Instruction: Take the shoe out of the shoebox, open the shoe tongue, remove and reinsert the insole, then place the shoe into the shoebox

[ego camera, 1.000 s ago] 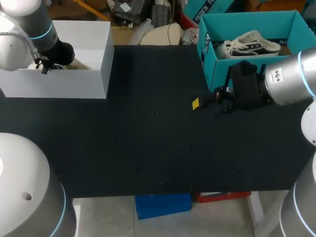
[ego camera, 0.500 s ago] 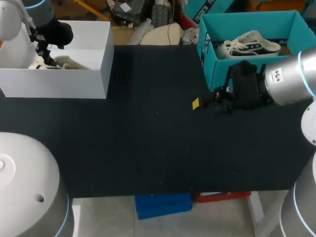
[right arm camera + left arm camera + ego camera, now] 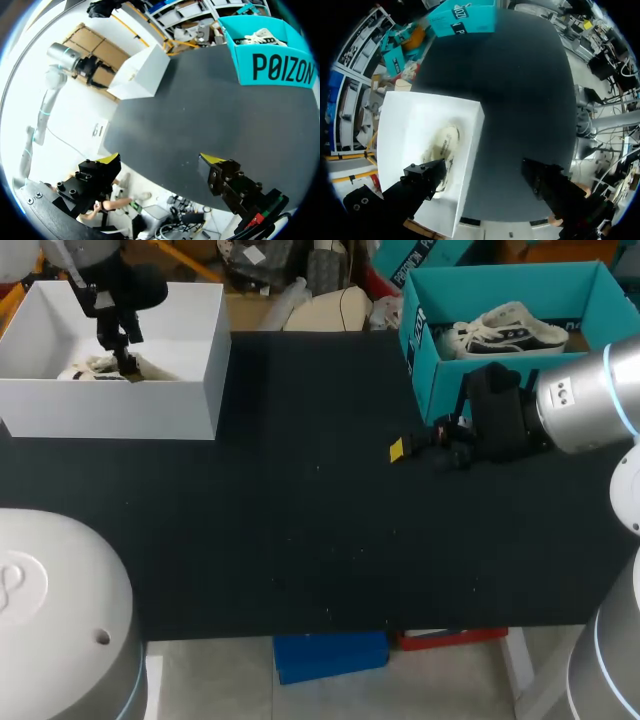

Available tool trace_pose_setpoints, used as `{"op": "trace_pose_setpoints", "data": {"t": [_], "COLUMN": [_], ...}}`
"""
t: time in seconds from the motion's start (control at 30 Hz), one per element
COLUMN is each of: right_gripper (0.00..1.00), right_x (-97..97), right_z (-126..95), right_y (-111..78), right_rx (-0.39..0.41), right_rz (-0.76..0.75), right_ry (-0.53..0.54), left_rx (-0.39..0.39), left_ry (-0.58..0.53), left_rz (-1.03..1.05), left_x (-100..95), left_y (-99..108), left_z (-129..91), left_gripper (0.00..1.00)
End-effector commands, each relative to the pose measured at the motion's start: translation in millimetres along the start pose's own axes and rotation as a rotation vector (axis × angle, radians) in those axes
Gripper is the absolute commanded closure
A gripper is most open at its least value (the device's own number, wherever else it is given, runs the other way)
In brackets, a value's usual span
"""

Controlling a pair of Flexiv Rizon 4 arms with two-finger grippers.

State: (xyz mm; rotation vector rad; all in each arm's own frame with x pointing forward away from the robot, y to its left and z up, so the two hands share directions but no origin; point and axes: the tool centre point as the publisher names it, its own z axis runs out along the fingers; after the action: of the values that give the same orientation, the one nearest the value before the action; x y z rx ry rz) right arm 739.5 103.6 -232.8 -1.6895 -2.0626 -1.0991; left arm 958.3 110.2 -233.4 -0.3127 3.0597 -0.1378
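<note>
While your left gripper point(image 3: 484, 168) hangs wide open and empty above the white shoebox point(image 3: 402, 125), the shoe point(image 3: 445, 145) lies inside, seemingly just ahead of one finger.

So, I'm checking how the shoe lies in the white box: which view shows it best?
The left wrist view: it looks down into the white box at nearly the whole shoe. The head view shows only part of it over the box wall; the right wrist view, just the box's outside.
</note>
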Motion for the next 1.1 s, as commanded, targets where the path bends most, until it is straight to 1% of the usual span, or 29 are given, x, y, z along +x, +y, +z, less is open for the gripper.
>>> {"op": "trace_pose_setpoints", "data": {"t": [0.03,0.1,0.2,0.37,0.43,0.47,0.5,0.53,0.57,0.67,0.7,0.77,0.93,1.1], "right_gripper": [0.00,0.00,0.00,0.00,0.00,0.00,0.00,0.00,0.00,0.00,0.00,0.00,0.00,0.00], "right_x": [0.7,0.7,0.7,0.7,-8.7,-12.8,-16.6,-20.3,-23.9,-31.9,-34.2,-39.1,-51.9,-60.8], "right_z": [0.1,0.1,0.1,0.1,-8.0,-11.6,-14.8,-16.9,-17.6,-17.8,-16.9,-14.7,-6.7,0.8], "right_y": [0.3,0.3,0.3,0.3,3.8,7.4,11.2,15.1,19.0,29.7,32.8,38.1,44.9,48.4], "right_rx": [0.001,0.001,0.001,0.001,0.088,0.148,0.184,0.240,0.285,0.377,0.397,0.460,0.592,0.667], "right_rz": [0.001,0.001,0.001,0.001,0.003,-0.012,-0.014,-0.015,-0.027,-0.034,-0.031,-0.041,-0.040,-0.025], "right_ry": [-0.002,-0.002,-0.002,-0.002,-0.119,-0.212,-0.282,-0.342,-0.394,-0.531,-0.554,-0.636,-0.754,-0.814], "left_rx": [-0.040,-0.060,-0.053,-0.053,-0.053,-0.053,-0.053,-0.053,-0.053,-0.053,-0.053,-0.053,-0.053,-0.053], "left_ry": [-0.052,-0.059,-0.012,-0.012,-0.012,-0.012,-0.012,-0.012,-0.012,-0.012,-0.012,-0.012,-0.012,-0.012], "left_rz": [-0.226,-0.277,-0.300,-0.300,-0.300,-0.300,-0.300,-0.300,-0.300,-0.300,-0.300,-0.300,-0.300,-0.300], "left_x": [31.9,43.1,56.1,56.1,56.1,56.1,56.1,56.1,56.1,56.1,56.1,56.1,56.1,56.1], "left_y": [-8.0,-12.0,-16.5,-16.5,-16.5,-16.5,-16.5,-16.5,-16.5,-16.5,-16.5,-16.5,-16.5,-16.5], "left_z": [5.3,11.5,20.4,20.4,20.4,20.4,20.4,20.4,20.4,20.4,20.4,20.4,20.4,20.4], "left_gripper": [0.00,0.00,0.00,0.00,0.00,0.00,0.00,0.00,0.00,0.00,0.00,0.00,0.00,0.00]}}
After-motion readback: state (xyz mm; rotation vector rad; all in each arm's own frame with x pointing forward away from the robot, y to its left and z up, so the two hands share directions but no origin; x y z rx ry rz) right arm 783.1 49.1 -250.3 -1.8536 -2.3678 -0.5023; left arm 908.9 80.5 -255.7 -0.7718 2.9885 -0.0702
